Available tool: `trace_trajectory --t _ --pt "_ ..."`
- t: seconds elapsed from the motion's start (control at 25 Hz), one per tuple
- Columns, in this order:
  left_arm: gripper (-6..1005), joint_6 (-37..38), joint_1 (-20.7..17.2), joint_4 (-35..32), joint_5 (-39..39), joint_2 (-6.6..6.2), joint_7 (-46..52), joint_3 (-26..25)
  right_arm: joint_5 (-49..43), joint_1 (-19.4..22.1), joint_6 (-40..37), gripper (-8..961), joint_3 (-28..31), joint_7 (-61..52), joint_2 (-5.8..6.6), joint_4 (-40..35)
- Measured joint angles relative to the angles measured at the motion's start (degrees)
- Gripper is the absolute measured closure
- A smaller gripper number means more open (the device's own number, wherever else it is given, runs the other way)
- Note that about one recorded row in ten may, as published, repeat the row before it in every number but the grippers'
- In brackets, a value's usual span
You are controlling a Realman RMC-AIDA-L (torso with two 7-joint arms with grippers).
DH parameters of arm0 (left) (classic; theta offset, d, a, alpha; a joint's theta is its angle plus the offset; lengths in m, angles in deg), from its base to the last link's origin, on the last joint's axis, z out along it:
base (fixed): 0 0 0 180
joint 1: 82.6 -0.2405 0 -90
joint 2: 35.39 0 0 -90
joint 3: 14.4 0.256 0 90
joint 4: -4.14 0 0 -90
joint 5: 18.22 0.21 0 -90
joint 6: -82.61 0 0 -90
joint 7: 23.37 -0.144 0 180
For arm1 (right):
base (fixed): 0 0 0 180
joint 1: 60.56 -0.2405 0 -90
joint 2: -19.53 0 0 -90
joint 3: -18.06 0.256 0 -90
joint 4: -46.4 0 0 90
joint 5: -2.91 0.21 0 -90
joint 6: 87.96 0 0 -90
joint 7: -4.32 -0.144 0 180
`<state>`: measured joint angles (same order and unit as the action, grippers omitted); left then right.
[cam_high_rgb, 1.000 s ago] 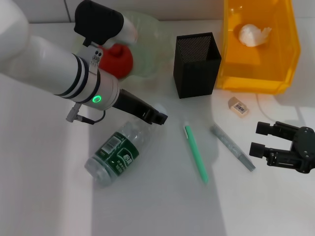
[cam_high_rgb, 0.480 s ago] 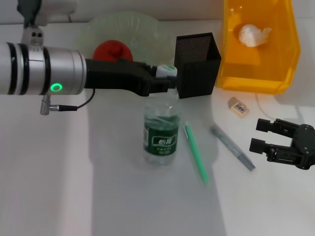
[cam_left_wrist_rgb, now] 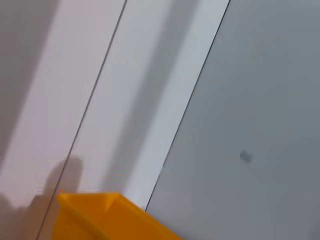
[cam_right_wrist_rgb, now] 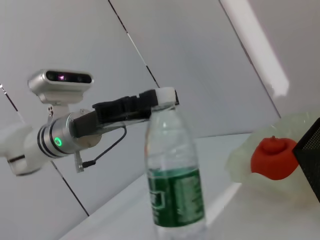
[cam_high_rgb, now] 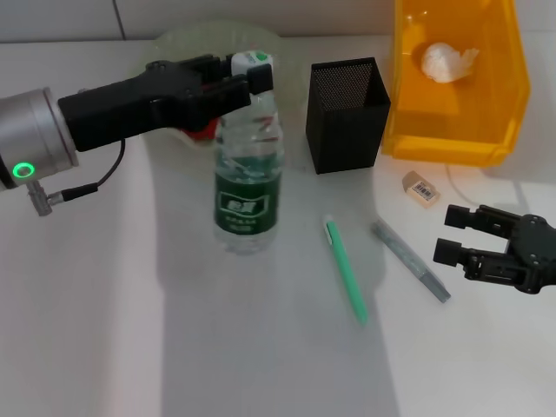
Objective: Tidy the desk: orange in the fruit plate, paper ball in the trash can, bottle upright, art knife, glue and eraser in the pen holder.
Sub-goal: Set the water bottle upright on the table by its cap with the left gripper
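One bottle (cam_high_rgb: 248,178) hangs over the table, and the left gripper (cam_high_rgb: 252,78) has its fingers clamped on the white cap. One orange (cam_right_wrist_rgb: 272,158) sits in the fruit plate (cam_high_rgb: 278,52) at the far edge. One paper ball (cam_high_rgb: 447,61) is in the trash can (cam_high_rgb: 504,130), far right corner. One eraser (cam_high_rgb: 420,188), one green pen (cam_high_rgb: 347,269) and one grey art knife (cam_high_rgb: 411,260) lie loose near the single pen holder (cam_high_rgb: 346,115). The right gripper (cam_high_rgb: 452,234) hovers at the right edge, fingers apart.

Bottle (cam_high_rgb: 248,165) hangs left of pen holder (cam_high_rgb: 347,115); trash can (cam_high_rgb: 456,104) right.
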<state>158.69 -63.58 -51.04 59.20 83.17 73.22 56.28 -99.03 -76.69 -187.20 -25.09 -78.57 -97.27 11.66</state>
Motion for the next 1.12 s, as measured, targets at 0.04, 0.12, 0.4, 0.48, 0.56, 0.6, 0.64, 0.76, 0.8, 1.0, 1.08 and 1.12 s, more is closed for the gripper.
trace_trajectory --t 0.04,0.12,0.4,0.48,0.56,0.6,0.64,0.76,0.8,1.0,1.08,1.12 --pt "556 0.0 0.0 0.0 0.0 0.00 0.0 0.0 0.0 0.0 0.0 101 0.0 0.0 0.00 0.0" --pt "556 1.6 0.0 5.1 -2.4 0.00 -5.8 -2.8 0.0 -0.4 0.1 101 0.2 -0.1 -0.02 0.5" --pt "555 9.4 0.4 19.4 -6.8 0.00 -23.7 -12.4 0.0 -1.4 0.7 102 1.5 -0.1 -0.62 0.8" --pt "555 10.4 0.5 21.0 -7.3 -0.02 -26.3 -13.3 0.0 -1.6 0.9 102 1.5 -0.1 -0.65 1.1" --pt "555 12.3 0.5 23.6 -7.8 -0.04 -31.5 -14.5 0.0 -2.0 1.2 102 1.5 -0.1 -0.68 1.8" --pt "555 14.1 0.6 26.2 -8.7 0.00 -37.8 -15.2 0.0 -2.7 1.6 102 1.5 -0.1 -0.69 2.7" --pt "556 14.1 0.6 26.2 -8.7 0.00 -37.8 -15.2 0.0 -2.7 1.6 102 1.5 -0.1 -0.69 2.7" --pt "558 16.3 1.0 31.2 -10.9 0.12 -47.2 -15.4 0.0 -3.4 2.0 102 1.5 -0.1 -0.71 3.6" --pt "558 16.9 1.2 33.1 -11.7 0.15 -50.7 -15.4 0.0 -3.7 2.2 102 1.5 0.0 -0.74 3.8" --pt "562 17.9 1.9 37.5 -12.8 0.34 -60.1 -15.4 0.0 -4.0 2.9 102 1.5 0.1 -0.98 4.3" --pt "563 17.7 2.5 38.8 -12.9 0.35 -60.9 -15.4 0.0 -4.3 3.2 102 1.5 0.1 -1.07 4.8" --pt "563 17.7 2.7 39.3 -12.9 0.35 -61.1 -15.5 0.0 -4.5 3.3 102 1.5 0.2 -1.14 5.0"
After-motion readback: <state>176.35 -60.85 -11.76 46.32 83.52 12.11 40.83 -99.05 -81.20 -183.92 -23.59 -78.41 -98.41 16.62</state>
